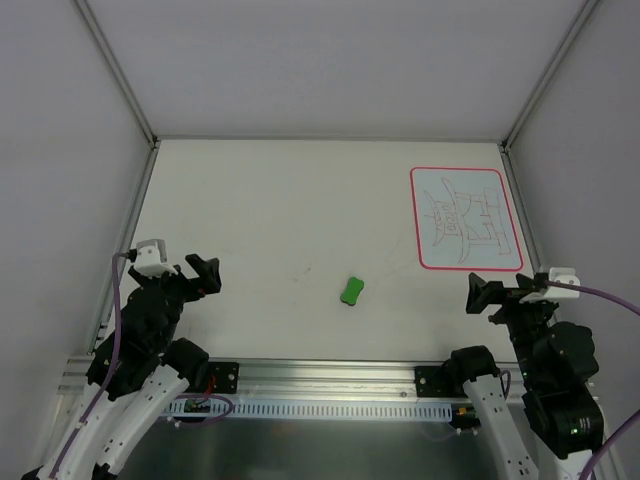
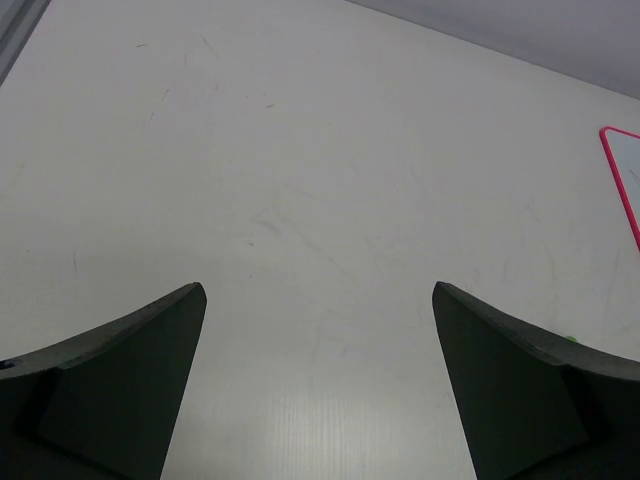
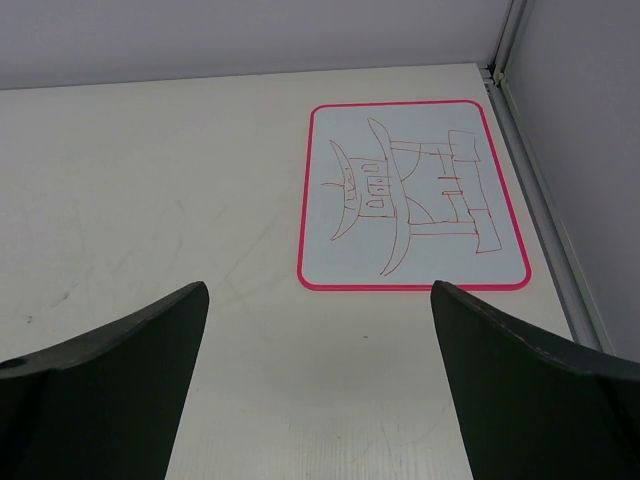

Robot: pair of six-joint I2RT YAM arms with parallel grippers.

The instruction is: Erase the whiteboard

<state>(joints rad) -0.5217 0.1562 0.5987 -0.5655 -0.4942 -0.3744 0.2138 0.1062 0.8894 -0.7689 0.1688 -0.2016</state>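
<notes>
Right wrist view: scribbled whiteboard (image 3: 415, 195) straight ahead of spread, empty right fingers (image 3: 100, 390), far right on surface (image 1: 280, 200); green block (image 1: 351, 290) midway between arms; left fingers (image 2: 100, 390) equally spread.

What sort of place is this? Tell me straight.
Probably a robotics lab test cell: a table walled by plain panels on aluminium framing, left arm and right arm bolted to a rail, a scribbled whiteboard and green block laid out.

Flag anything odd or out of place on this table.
Nothing spilled or damaged. The whiteboard lies flat at far right, scribbled over; a small green block lies askew mid-table, apart from it.
</notes>
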